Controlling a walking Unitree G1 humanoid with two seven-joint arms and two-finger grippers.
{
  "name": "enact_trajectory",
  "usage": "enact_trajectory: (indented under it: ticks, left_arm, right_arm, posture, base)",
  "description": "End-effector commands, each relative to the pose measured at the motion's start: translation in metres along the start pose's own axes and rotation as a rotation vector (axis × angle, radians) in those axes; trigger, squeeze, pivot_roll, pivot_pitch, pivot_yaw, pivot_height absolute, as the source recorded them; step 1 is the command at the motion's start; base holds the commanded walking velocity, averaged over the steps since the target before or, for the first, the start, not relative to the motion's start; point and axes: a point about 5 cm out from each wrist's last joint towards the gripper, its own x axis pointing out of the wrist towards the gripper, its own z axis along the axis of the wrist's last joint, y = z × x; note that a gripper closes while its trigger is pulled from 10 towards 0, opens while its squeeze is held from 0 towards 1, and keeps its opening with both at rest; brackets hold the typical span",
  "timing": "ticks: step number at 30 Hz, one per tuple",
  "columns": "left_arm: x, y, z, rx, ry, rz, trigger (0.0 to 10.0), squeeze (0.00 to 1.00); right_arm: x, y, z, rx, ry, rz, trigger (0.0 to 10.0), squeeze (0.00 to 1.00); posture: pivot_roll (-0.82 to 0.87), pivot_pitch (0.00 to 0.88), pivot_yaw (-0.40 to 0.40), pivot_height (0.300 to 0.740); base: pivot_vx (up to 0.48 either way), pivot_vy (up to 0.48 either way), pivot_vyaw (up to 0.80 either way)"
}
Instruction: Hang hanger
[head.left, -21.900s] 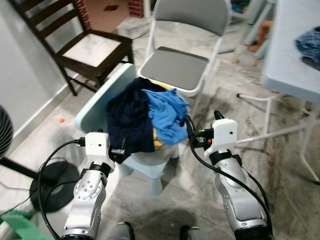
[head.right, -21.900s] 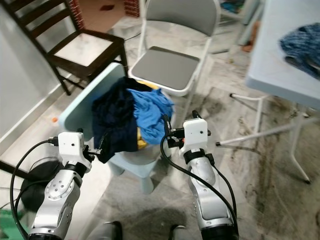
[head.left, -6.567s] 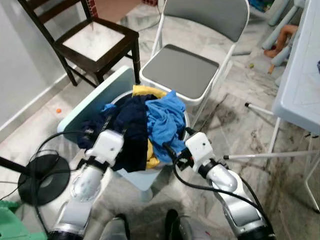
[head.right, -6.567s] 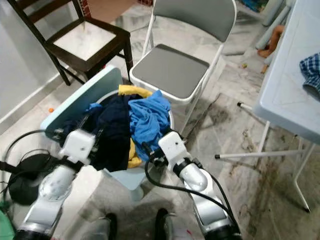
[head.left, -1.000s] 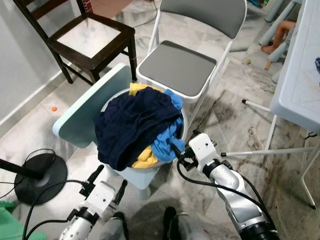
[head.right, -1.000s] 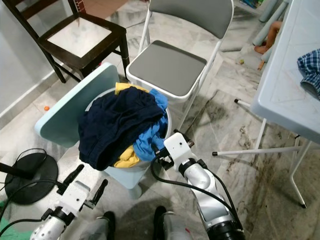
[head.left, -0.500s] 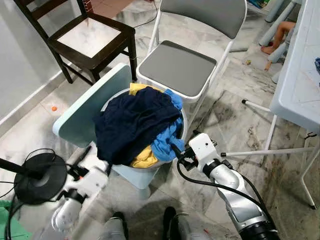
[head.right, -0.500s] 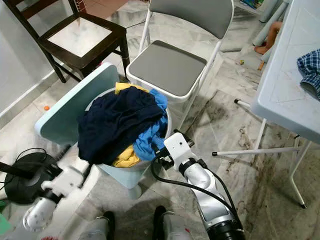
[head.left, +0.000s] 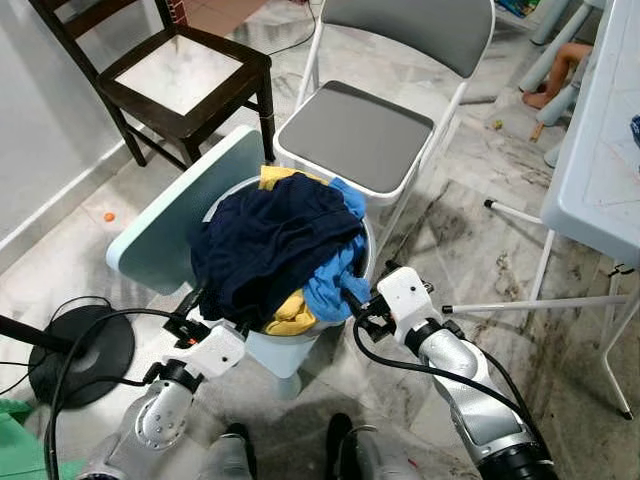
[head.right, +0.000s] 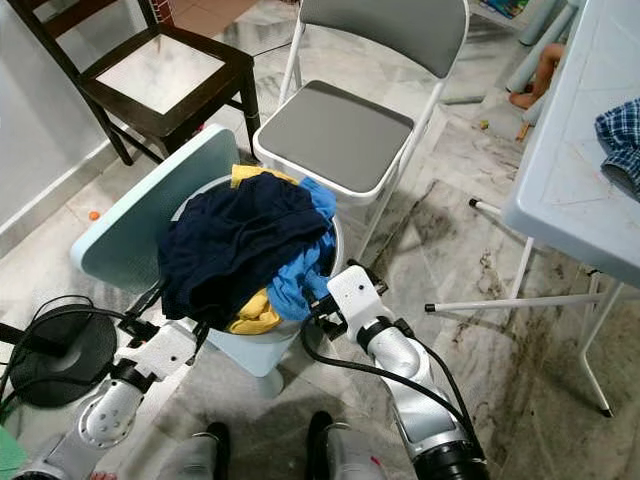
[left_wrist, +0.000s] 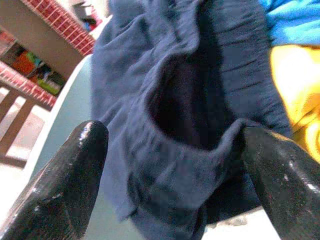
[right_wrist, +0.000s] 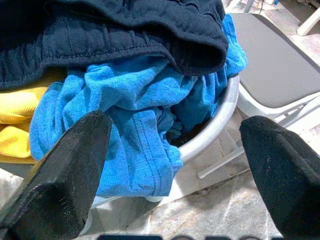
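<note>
Before the robot, on a small pale-blue stool (head.left: 150, 240), stood a round white basin (right_wrist: 220, 117) heaped with laundry: a dark navy garment (head.left: 265, 245) draped over the top and down the near side, a bright blue cloth (head.left: 335, 280) bunched at the right edge, and a yellow piece (head.left: 292, 315) peeking out underneath. I could make out no hanger among the clothes or anywhere around them, so its place relative to either pincer could not be told.

The left gripper (head.left: 205, 318) sat low at the near left of the basin, its two black fingers (left_wrist: 70, 180) spread apart with the hanging hem of the navy garment lying between them; whether they touched the fabric was unclear. The right gripper (head.left: 358, 305) was at the basin's near right rim, just beside the blue cloth, its fingers (right_wrist: 65, 170) also wide apart and holding nothing.

Behind the basin stood a grey folding chair (head.left: 355, 135), and to its left a dark wooden chair (head.left: 185, 75). A white table (head.left: 600, 150) ran along the right side, and a black round fan base (head.left: 85, 350) rested on the marble floor (head.left: 480, 240) at the left.
</note>
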Motion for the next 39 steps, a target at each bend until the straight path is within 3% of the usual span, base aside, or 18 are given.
enact_trajectory:
  ticks: [1, 4, 5, 6, 21, 29, 39]
  left_arm:
    - [-0.006, -0.011, -0.005, 0.004, 0.030, -0.080, 10.0, 0.00]
    - [-0.005, -0.012, -0.007, 0.001, 0.038, -0.115, 10.0, 0.00]
    - [-0.005, -0.012, -0.008, -0.006, 0.044, -0.131, 1.4, 0.00]
    - [-0.004, -0.011, -0.009, -0.007, 0.047, -0.133, 0.0, 0.00]
    - [-0.004, 0.003, -0.011, -0.060, 0.055, -0.046, 0.0, 0.00]
    - [0.025, 0.034, -0.003, -0.106, 0.031, 0.097, 0.0, 0.00]
    - [0.037, 0.045, -0.005, -0.153, 0.066, 0.155, 0.0, 0.00]
  right_arm:
    - [-0.005, -0.001, -0.006, 0.009, 0.022, -0.016, 10.0, 0.00]
    - [-0.005, -0.001, -0.005, 0.010, 0.022, -0.017, 10.0, 0.00]
    - [-0.005, 0.000, -0.005, 0.012, 0.021, -0.018, 10.0, 0.00]
    - [-0.005, 0.000, -0.005, 0.013, 0.021, -0.020, 10.0, 0.00]
    - [-0.003, -0.007, -0.005, 0.011, 0.022, -0.050, 10.0, 0.00]
    - [0.000, -0.008, -0.002, 0.007, 0.011, -0.051, 10.0, 0.00]
    - [-0.002, -0.011, -0.003, 0.004, 0.013, -0.063, 10.0, 0.00]
  posture:
    - [0.18, 0.329, -0.062, 0.740]
    - [0.17, 0.332, -0.059, 0.740]
    - [0.17, 0.332, -0.058, 0.740]
    - [0.17, 0.334, -0.057, 0.740]
    - [0.17, 0.319, -0.051, 0.740]
    - [0.18, 0.314, -0.055, 0.740]
    - [0.17, 0.311, -0.052, 0.740]
  base:
    - [0.000, 0.000, 0.00]
    - [0.000, 0.000, 0.00]
    - [0.000, 0.000, 0.00]
    - [0.000, 0.000, 0.00]
    - [0.000, 0.000, 0.00]
    - [0.000, 0.000, 0.00]
    - [0.000, 0.000, 0.00]
